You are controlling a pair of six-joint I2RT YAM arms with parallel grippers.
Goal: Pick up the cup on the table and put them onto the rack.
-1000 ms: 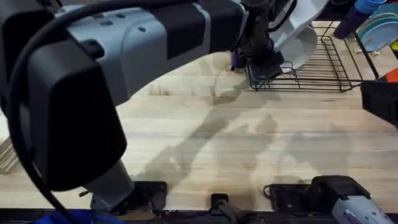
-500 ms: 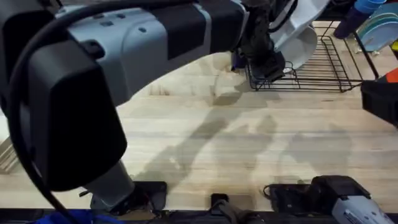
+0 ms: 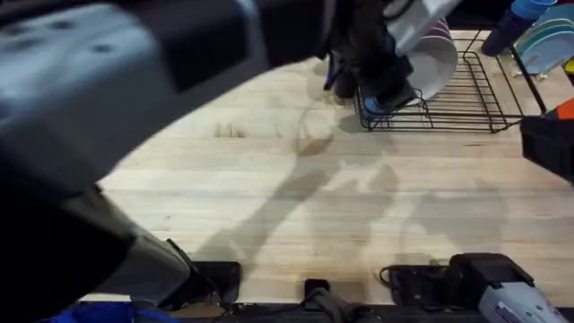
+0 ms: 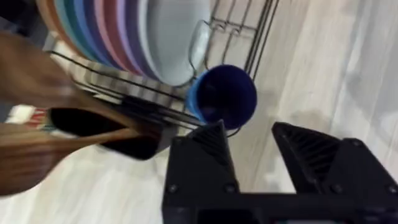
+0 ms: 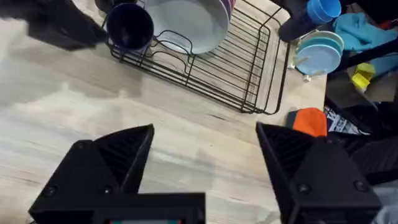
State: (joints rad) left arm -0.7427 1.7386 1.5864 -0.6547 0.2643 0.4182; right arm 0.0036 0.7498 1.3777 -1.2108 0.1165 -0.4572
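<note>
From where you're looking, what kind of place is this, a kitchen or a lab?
Probably a lab bench staged as a kitchen: a black wire rack with coloured plates and a navy cup sits on a bare wooden table, with robot arms mounted at its edge.

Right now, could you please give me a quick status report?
Left gripper open, beside rack corner. Right gripper open, idle. Navy cup on its side on rack, beside plates.

no readable text, label or number anywhere — not on any object.
</note>
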